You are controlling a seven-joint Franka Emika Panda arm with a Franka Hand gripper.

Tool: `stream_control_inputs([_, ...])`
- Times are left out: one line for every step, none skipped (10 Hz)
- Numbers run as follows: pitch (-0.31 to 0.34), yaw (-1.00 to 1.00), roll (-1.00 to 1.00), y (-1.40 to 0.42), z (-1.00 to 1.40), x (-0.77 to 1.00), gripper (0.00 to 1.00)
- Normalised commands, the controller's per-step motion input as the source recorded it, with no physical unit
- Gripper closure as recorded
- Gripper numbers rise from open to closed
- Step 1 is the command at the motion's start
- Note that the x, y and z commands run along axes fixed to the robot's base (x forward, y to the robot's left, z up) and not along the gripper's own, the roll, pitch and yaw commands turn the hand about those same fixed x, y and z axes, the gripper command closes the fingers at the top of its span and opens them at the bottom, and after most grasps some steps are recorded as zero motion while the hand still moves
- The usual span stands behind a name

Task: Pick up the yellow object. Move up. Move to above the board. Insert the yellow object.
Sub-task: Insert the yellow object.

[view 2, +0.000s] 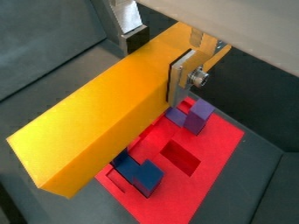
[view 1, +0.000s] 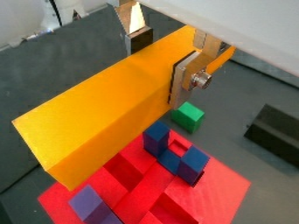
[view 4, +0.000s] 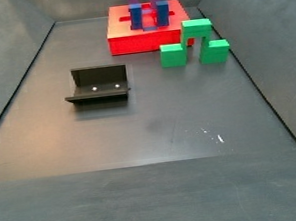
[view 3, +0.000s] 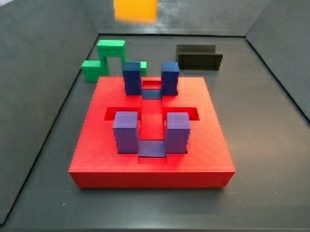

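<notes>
My gripper is shut on the yellow object, a long smooth orange-yellow bar held across its width between the silver fingers. Both wrist views show the bar in the gripper, hanging in the air above the board. That red board has recessed slots and upright blue and purple posts. In a side view only the bar's end shows at the upper edge, high above the board, and the gripper itself is out of frame.
Green blocks stand on the floor beside the board, also visible as green blocks and a green block. The dark fixture stands apart on the floor, seen too as the fixture. Grey walls enclose the floor.
</notes>
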Motion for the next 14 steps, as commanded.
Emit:
stream_control_inputs([0.029,0.0,0.13,-0.11,-0.99,0.09,1.0])
stream_control_inputs([0.0,0.05,0.13,-0.2,-1.0,0.04,1.0])
stream_control_inputs([0.0,0.13,0.13,-0.22,-1.0,0.03,1.0])
stream_control_inputs([-0.043,0.18,0.04,-0.15,-0.91,0.05,1.0])
stream_control_inputs([-0.13,0.2,-0.08,0.0,-0.69,0.16,1.0])
stream_control_inputs([-0.193,0.15,-0.14,0.0,-0.58,0.0,1.0])
stream_control_inputs([-0.154,0.1,-0.1,0.0,-0.44,0.0,1.0])
stream_control_inputs([-0.139,0.04,-0.05,-0.05,-0.39,-0.06,1.0])
stream_control_inputs([-0.106,0.0,0.0,-0.2,-0.13,-0.03,1.0])
stream_control_inputs([-0.096,0.0,0.11,-0.18,-0.12,0.0,1.0])
stream_control_inputs([-0.044,0.0,0.21,-0.14,-0.12,0.08,1.0])
stream_control_inputs([-0.036,0.0,0.3,-0.13,-0.1,0.0,1.0])
stream_control_inputs([-0.036,0.0,0.3,-0.09,-0.15,0.09,1.0])
stream_control_inputs([-0.044,0.0,0.35,-0.07,-0.11,0.13,1.0])
